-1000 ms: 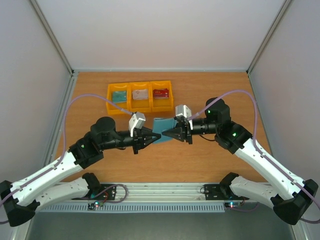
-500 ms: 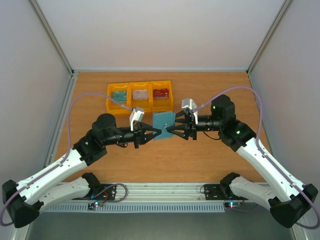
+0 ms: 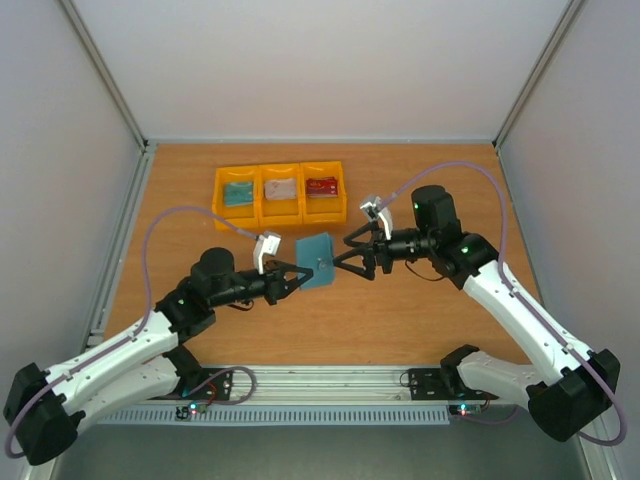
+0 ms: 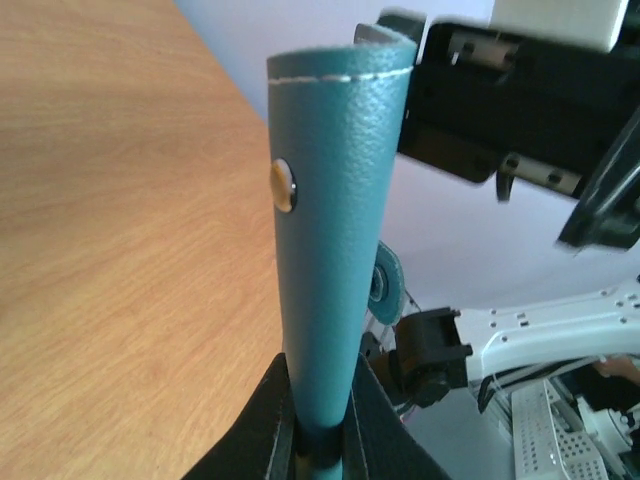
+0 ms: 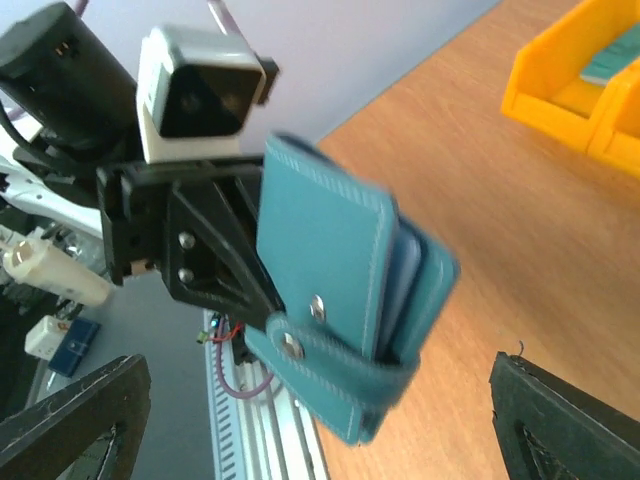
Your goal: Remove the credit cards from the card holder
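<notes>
The teal card holder [image 3: 316, 260] hangs above the table at mid-scene, and my left gripper [image 3: 298, 273] is shut on its left edge. In the left wrist view the card holder [image 4: 335, 220] stands edge-on out of my left gripper [image 4: 320, 432]. My right gripper [image 3: 352, 259] stands open just right of it, touching nothing. From the right wrist, the card holder [image 5: 330, 260] sits in front of my right gripper [image 5: 318, 385], its snap strap loose and a paler blue layer showing inside. Teal, whitish and red credit cards [image 3: 238, 193] [image 3: 281, 188] [image 3: 322, 185] lie in the bins.
Three yellow bins [image 3: 280, 210] stand in a row at the back of the wooden table [image 3: 420, 190], cards in each. The yellow bins [image 5: 560, 90] also show at the right wrist view's top right. Grey walls close the sides and back.
My right gripper has opened wide and let go of the card holder. The left arm has drawn back a little to the left, keeping the holder.
</notes>
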`<action>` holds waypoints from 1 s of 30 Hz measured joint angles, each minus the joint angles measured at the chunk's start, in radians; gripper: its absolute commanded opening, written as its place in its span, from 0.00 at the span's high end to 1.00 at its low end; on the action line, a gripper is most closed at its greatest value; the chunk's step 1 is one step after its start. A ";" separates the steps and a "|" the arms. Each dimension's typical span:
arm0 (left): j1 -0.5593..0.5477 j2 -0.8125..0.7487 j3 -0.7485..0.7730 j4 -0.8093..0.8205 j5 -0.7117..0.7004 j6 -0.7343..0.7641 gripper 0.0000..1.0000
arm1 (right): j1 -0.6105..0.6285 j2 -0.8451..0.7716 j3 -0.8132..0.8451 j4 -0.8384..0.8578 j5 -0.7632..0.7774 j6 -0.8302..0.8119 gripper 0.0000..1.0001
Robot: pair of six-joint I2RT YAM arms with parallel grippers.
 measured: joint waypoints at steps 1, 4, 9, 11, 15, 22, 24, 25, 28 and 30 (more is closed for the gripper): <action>0.005 -0.005 -0.008 0.021 0.000 -0.008 1.00 | 0.000 -0.003 -0.011 -0.004 0.004 0.000 0.08; 0.023 -0.011 -0.014 0.080 -0.002 -0.025 1.00 | 0.013 -0.031 -0.059 -0.004 0.032 0.003 0.08; 0.031 -0.027 -0.014 0.179 0.015 -0.019 1.00 | 0.097 -0.041 -0.140 0.074 0.062 0.042 0.18; 0.031 -0.028 -0.014 0.203 0.029 -0.016 1.00 | 0.132 -0.038 -0.148 0.118 0.072 0.048 0.32; 0.031 -0.028 -0.014 0.212 0.056 -0.008 1.00 | 0.159 -0.036 -0.147 0.191 0.074 0.054 0.62; 0.034 -0.028 -0.011 0.212 0.081 0.008 1.00 | 0.159 -0.039 -0.146 0.238 0.042 0.068 0.98; 0.037 -0.028 -0.011 0.213 0.089 0.012 0.97 | 0.159 -0.045 -0.145 0.233 0.034 0.065 0.99; 0.036 -0.029 -0.011 0.214 0.094 0.014 0.86 | 0.159 -0.046 -0.138 0.219 0.030 0.063 0.99; 0.036 -0.034 -0.010 0.219 0.110 0.041 0.57 | 0.159 -0.038 -0.083 0.122 0.023 0.015 0.99; 0.037 -0.053 -0.006 0.183 0.138 0.081 0.53 | 0.159 -0.029 -0.013 0.006 0.026 -0.056 0.99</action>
